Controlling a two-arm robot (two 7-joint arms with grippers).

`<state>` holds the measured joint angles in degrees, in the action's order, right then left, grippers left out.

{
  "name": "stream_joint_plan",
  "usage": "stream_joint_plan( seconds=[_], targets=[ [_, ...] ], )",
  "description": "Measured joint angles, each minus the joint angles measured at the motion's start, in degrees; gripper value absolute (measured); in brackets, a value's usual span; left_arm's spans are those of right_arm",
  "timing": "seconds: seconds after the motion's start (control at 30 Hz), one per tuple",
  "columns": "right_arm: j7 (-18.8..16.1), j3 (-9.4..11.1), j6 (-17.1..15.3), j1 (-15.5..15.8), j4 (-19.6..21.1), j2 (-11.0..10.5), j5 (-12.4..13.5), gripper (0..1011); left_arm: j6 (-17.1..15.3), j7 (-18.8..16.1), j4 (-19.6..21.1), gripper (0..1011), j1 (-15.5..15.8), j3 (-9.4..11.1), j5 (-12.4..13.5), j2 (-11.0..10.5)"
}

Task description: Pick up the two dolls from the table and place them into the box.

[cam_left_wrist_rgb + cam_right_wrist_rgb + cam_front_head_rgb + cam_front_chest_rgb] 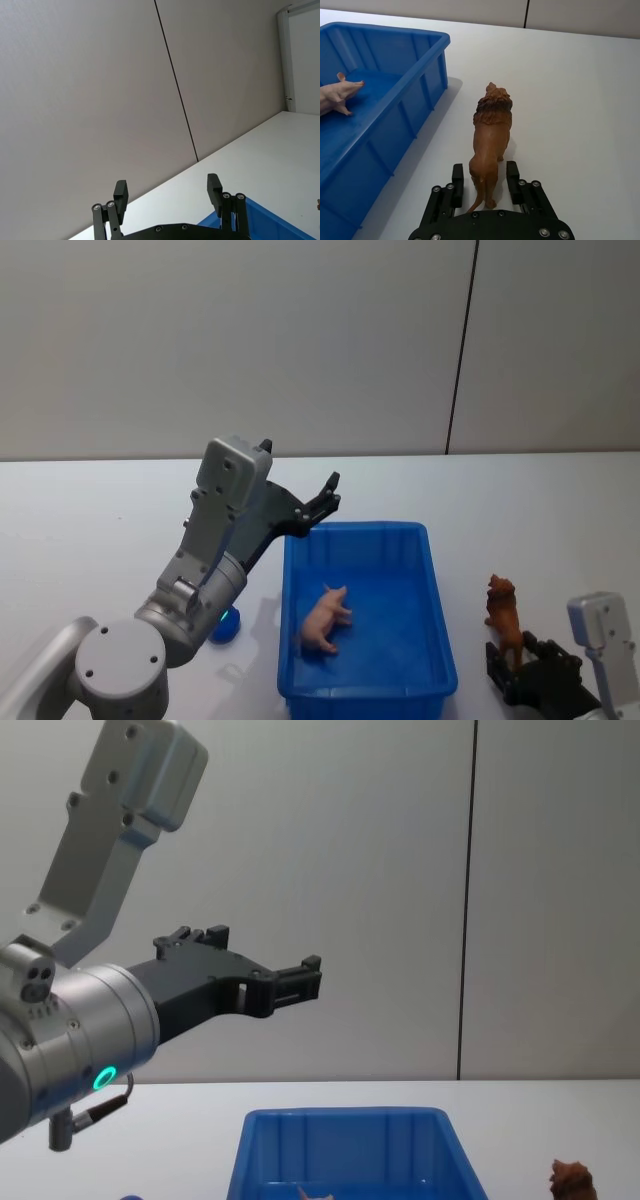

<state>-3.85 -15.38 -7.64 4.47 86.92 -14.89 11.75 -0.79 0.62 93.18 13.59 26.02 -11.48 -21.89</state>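
Observation:
The pale pink doll [326,618] lies on the floor of the blue box [355,529], also seen in the right wrist view [337,92]. The reddish-brown doll [503,618] stands upright on the white table [560,530], just right of the box. My right gripper [510,660] is low on the table behind it, open, with the doll's hindquarters [487,150] between its fingers [513,175] and narrow gaps on both sides. My left gripper [325,495] hangs open and empty in the air above the box's far left corner [167,192].
A small blue rounded object [226,626] lies on the table left of the box, under my left arm. A grey wall with a dark vertical seam [462,350] rises behind the table. Bare tabletop stretches beyond and to the right of the brown doll.

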Motion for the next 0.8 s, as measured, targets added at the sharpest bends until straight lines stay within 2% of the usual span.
stream_joint_plan(
  seconds=[0.1,0.17,0.27,0.5,0.8],
  targets=[
    [-0.21,-0.02,0.52,-0.11,-0.45,0.12,-0.1,443,0.0,0.0,0.0,1001,0.0,0.0,0.0,0.0],
    [-0.28,-0.03,0.79,-0.16,-0.63,0.15,-0.27,415,0.0,0.0,0.0,1001,0.0,0.0,0.0,0.0],
    [-0.46,-0.08,1.87,-0.23,-0.92,0.22,-1.12,278,0.0,0.0,0.0,1001,0.0,0.0,0.0,0.0],
    [-0.49,-0.09,3.79,-0.22,-0.58,0.14,-2.59,249,0.0,0.0,0.0,1001,0.0,0.0,0.0,0.0],
    [-0.82,0.17,7.47,-0.16,2.18,-0.3,-4.95,248,0.0,0.0,0.0,1001,0.0,0.0,0.0,0.0]
  ],
)
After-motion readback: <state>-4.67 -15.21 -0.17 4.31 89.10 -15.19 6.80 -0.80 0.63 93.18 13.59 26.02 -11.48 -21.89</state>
